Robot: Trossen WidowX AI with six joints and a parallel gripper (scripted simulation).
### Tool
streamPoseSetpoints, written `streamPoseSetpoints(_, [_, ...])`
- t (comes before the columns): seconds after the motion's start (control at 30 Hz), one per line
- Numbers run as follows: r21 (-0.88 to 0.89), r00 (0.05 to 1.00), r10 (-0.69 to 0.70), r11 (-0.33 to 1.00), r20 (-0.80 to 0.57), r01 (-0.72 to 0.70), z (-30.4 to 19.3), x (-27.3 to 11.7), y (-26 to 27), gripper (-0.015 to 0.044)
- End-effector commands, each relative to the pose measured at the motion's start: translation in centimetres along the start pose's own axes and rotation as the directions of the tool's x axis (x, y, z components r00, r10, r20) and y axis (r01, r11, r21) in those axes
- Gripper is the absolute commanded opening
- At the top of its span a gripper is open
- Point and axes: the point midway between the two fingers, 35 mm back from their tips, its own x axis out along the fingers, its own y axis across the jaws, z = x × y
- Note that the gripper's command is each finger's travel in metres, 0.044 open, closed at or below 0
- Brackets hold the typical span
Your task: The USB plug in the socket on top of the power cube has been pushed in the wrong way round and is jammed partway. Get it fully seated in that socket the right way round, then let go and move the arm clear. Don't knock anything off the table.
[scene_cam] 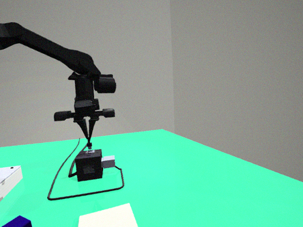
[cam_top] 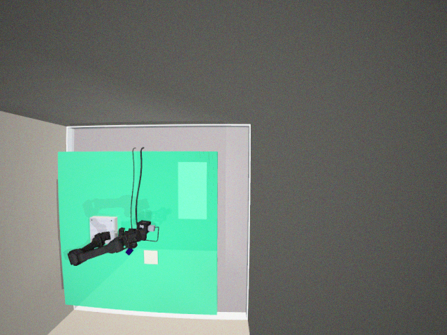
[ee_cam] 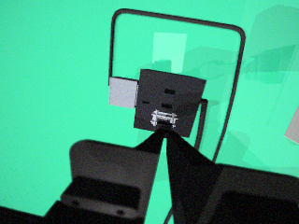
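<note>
Arm outstretched, gripper (scene_cam: 88, 142) vertical, fingers pinched on USB plug (scene_cam: 89, 145).

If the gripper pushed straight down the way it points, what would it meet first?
The gripper, shut on the USB plug, points down at the power cube. The plug would likely meet the cube's top socket first.

Plain grey walls (scene_cam: 234, 62) meet at a corner behind the green table top (scene_cam: 208, 190), apparently evenly lit.

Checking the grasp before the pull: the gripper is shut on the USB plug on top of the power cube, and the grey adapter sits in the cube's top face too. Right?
Not quite: the grey adapter sticks out of the power cube's side, as the exterior view shows. The gripper is shut on the USB plug on top.
</note>
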Motion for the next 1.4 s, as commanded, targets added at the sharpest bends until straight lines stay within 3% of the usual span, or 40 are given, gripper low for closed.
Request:
streamPoseSetpoints(0.0, [0.0,1.0,-0.001,1.0,0.0,0.001,0.0,-0.3,0.0,0.0])
streamPoseSetpoints(0.67, [-0.016,1.0,-0.001,1.0,0.0,0.001,0.0,-1.3,0.0,0.0])
streamPoseSetpoints(1.37, [-0.511,1.0,0.0,0.86,0.0,0.0,0.0,-1.2,0.0,0.0])
